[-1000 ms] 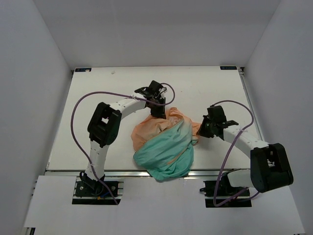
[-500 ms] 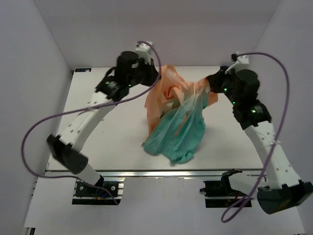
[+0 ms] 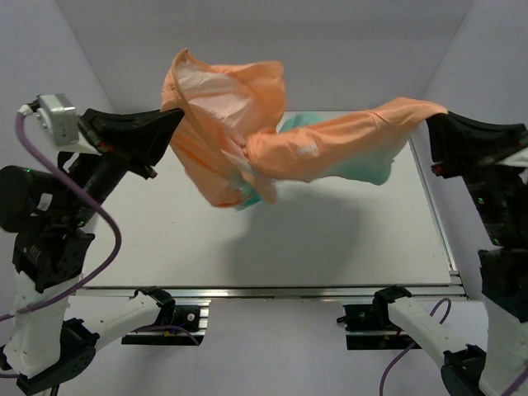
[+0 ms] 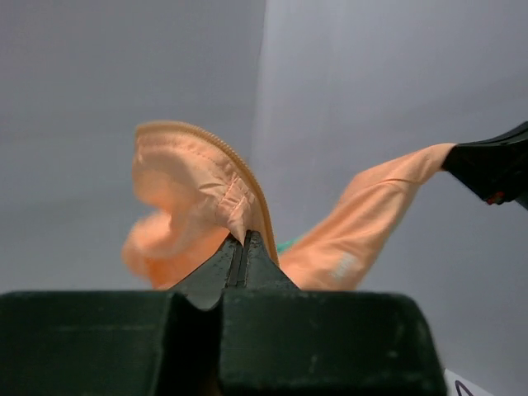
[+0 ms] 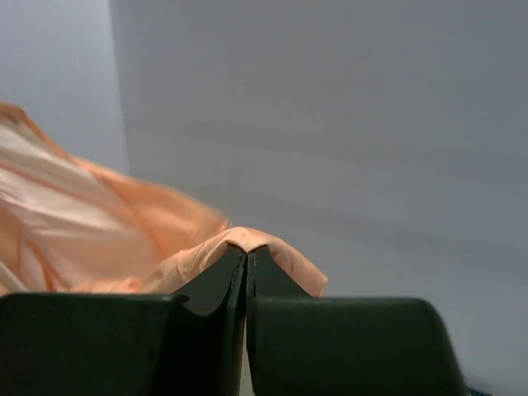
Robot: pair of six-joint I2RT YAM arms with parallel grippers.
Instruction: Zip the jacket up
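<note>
The jacket (image 3: 247, 132) hangs in the air high above the table, stretched between both grippers; mostly orange shows, with a bit of teal (image 3: 363, 169) behind. My left gripper (image 3: 175, 115) is shut on an orange fold at the jacket's left end; the left wrist view shows the fabric (image 4: 198, 181) and an orange zipper edge (image 4: 262, 210) pinched at its tips (image 4: 245, 238). My right gripper (image 3: 431, 115) is shut on the jacket's right end; the right wrist view shows orange cloth (image 5: 247, 241) draped over its closed tips (image 5: 247, 250).
The white table (image 3: 330, 239) lies below, inside a white-walled enclosure. The arm bases (image 3: 165, 318) sit at the near edge. The right gripper also shows at the right in the left wrist view (image 4: 495, 165).
Both arms have risen sharply and spread apart, lifting the jacket off the table from a crumpled heap and stretching it out in the air.
</note>
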